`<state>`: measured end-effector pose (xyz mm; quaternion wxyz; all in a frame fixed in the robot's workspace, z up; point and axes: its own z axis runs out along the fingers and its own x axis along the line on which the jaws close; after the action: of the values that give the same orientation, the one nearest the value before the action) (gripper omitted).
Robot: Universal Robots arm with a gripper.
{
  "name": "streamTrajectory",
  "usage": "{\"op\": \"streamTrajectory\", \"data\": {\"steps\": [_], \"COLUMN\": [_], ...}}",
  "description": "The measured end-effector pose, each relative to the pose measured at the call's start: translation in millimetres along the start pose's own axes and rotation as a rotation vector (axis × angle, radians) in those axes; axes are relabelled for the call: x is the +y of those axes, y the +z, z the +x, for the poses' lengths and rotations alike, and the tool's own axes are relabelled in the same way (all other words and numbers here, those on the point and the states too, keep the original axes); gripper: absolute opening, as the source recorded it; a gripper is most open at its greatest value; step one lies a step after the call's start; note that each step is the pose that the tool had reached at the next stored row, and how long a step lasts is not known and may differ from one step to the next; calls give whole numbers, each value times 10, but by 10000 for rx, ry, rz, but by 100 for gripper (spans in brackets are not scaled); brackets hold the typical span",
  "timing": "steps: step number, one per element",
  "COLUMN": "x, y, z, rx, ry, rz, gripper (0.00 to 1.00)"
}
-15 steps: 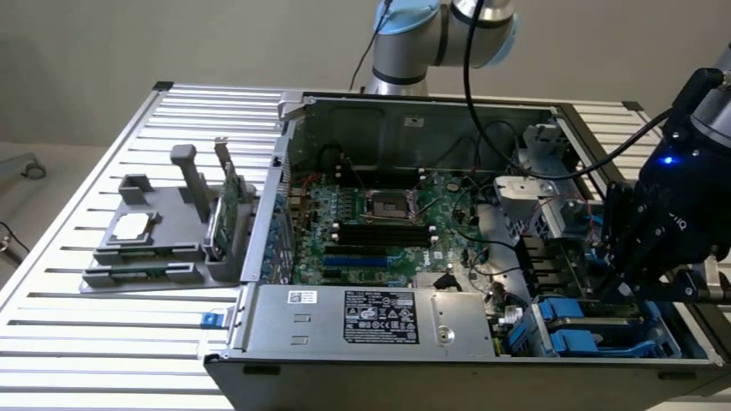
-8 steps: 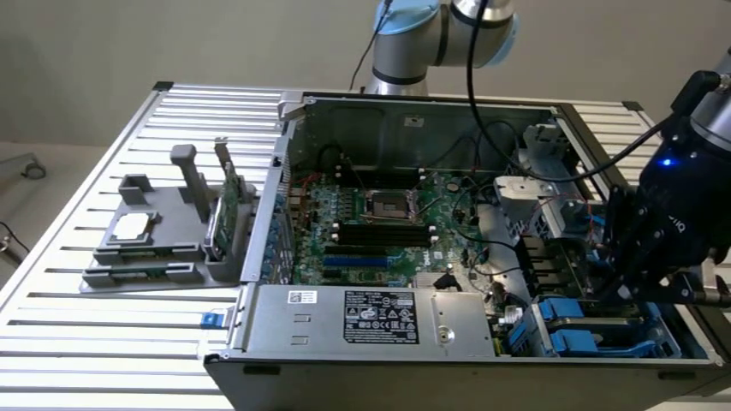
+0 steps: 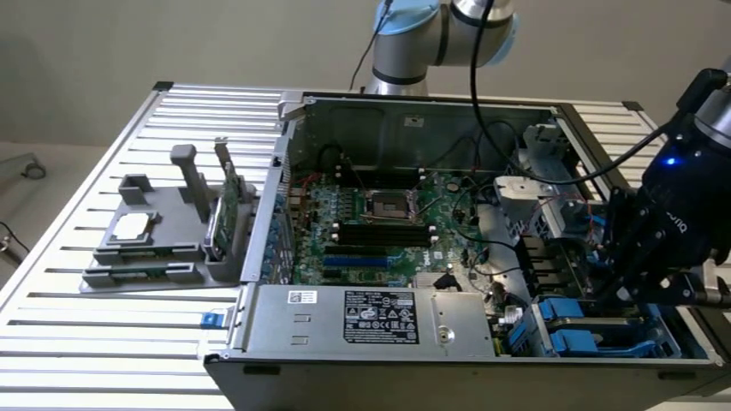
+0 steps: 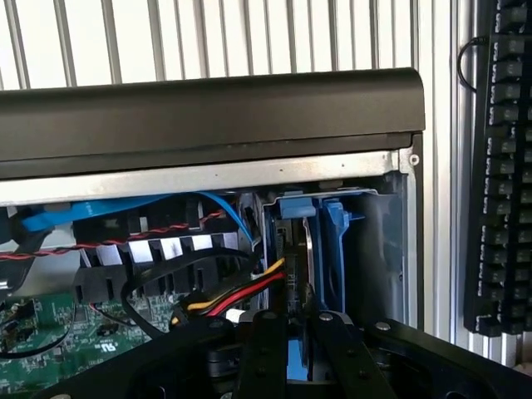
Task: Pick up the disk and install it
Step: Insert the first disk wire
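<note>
1 computer case (image 3: 457, 381) (lid off), 1 power supply (image 3: 365, 321), 1 keyboard (image 4: 503, 166), 1 gripper (image 4: 297, 322), 1 disk (image 4: 324, 249)

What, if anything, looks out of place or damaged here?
Nothing stands out. The open case lies flat on the table, and the pincer grips the disk by its dark body at the drive bay.

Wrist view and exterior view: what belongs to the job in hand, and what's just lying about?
In the job: gripper, shut on the disk; drive bay of the open computer case.
Lying about: keyboard; green circuit card and silver square piece on the grey holder.
</note>
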<state>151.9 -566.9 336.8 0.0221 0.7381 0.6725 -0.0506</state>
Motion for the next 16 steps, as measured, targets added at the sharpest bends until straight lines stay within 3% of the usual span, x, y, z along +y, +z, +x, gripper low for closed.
{"op": "streamTrajectory", "data": {"steps": [7,12,16], "x": [69,131,174], "y": [-7,-13,-14], "z": [58,81,89], "rx": [-97,-178,-207], "ry": [-21,-51,-71], "rz": [268,585,825], "gripper": [17,17,17]}}
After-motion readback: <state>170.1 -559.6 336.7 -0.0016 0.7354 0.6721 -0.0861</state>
